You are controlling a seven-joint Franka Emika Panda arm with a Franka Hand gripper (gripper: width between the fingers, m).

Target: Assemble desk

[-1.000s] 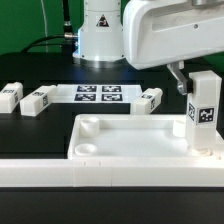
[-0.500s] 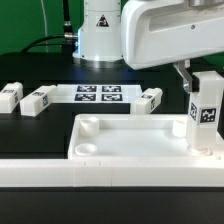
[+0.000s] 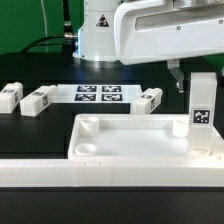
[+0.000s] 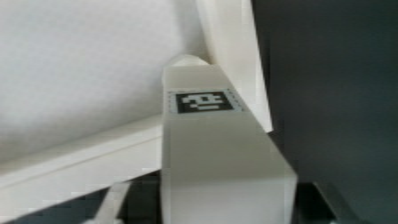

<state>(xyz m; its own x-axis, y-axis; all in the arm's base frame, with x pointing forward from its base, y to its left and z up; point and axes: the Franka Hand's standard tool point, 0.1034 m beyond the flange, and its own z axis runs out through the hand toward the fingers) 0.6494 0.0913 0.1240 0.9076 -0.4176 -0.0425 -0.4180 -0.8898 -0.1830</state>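
Now my end effector clamps upright leg at panel corner; only exterior view shows three loose legs.

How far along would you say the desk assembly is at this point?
Done: no leg looks fully seated yet. In hand: the gripper holds one leg upright at the desk panel's corner. Left: three loose legs on the table, three visible sockets empty.
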